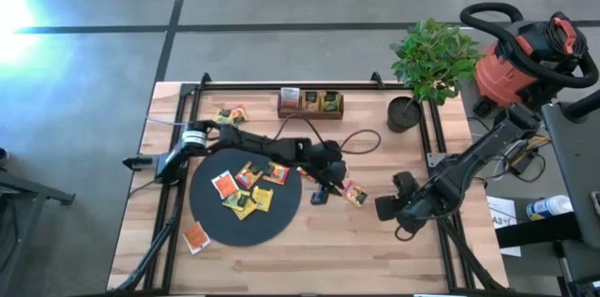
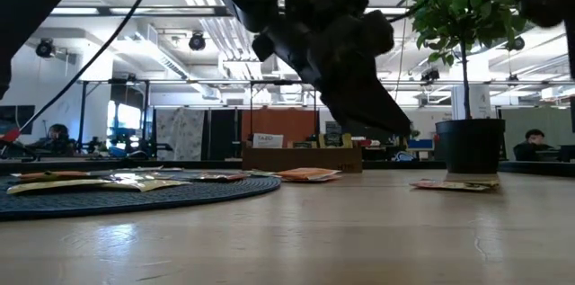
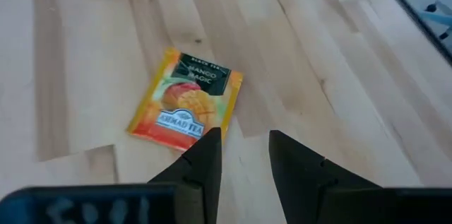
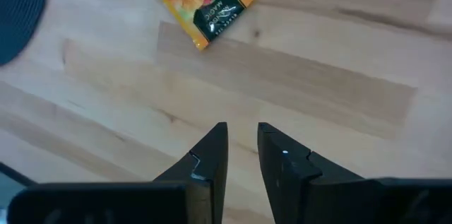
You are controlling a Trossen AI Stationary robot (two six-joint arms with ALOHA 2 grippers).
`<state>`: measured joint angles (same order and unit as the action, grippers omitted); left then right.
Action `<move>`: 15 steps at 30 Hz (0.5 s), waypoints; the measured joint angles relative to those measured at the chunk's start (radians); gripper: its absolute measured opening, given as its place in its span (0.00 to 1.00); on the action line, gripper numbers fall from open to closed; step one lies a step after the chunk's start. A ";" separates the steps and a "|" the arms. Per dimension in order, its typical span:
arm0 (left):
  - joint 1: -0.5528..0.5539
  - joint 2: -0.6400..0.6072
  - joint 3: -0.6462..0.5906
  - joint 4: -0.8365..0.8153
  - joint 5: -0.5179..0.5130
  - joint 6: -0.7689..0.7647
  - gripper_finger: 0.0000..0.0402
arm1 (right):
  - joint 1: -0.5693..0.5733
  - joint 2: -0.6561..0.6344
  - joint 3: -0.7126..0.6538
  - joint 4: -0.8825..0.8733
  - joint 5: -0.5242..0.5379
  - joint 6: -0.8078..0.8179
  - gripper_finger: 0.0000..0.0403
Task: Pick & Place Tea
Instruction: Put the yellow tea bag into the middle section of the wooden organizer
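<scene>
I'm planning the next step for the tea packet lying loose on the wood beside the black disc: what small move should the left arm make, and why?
Probably ease the left hand forward and down over the mango tea packet. Its fingers stand open with nothing between them, and the packet lies flat on the table just ahead of one fingertip, off to one side of the gap. The right hand hovers over bare wood nearby.
</scene>
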<state>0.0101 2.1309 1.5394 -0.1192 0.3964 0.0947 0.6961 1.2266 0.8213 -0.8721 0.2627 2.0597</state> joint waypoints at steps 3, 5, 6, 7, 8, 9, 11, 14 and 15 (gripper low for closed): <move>-0.017 0.026 0.007 0.042 -0.036 0.000 0.28 | 0.000 0.012 -0.061 0.114 0.048 0.033 0.19; -0.021 0.046 0.013 0.063 -0.056 -0.001 0.28 | -0.005 0.028 -0.089 0.147 0.073 0.036 0.19; -0.021 0.059 0.018 0.070 -0.059 -0.001 0.28 | -0.011 0.034 -0.098 0.151 0.082 0.040 0.19; -0.020 0.072 0.023 0.075 -0.061 -0.002 0.28 | -0.015 0.041 -0.108 0.153 0.084 0.051 0.19; -0.019 0.088 0.032 0.075 -0.064 -0.005 0.28 | -0.018 0.046 -0.121 0.154 0.085 0.062 0.19; -0.017 0.104 0.041 0.075 -0.066 -0.011 0.28 | -0.021 0.051 -0.134 0.151 0.086 0.075 0.19; -0.010 0.133 0.057 0.074 -0.070 -0.022 0.28 | -0.027 0.060 -0.154 0.154 0.097 0.107 0.19; -0.001 0.171 0.085 0.082 -0.065 -0.046 0.28 | -0.036 0.064 -0.185 0.190 0.114 0.136 0.19; 0.001 0.179 0.093 0.083 -0.065 -0.057 0.28 | -0.040 0.065 -0.197 0.222 0.118 0.136 0.19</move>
<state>0.0113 2.3101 1.6325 -0.0358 0.3312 0.0375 0.6556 1.2918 0.6245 -0.6497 0.3807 2.1957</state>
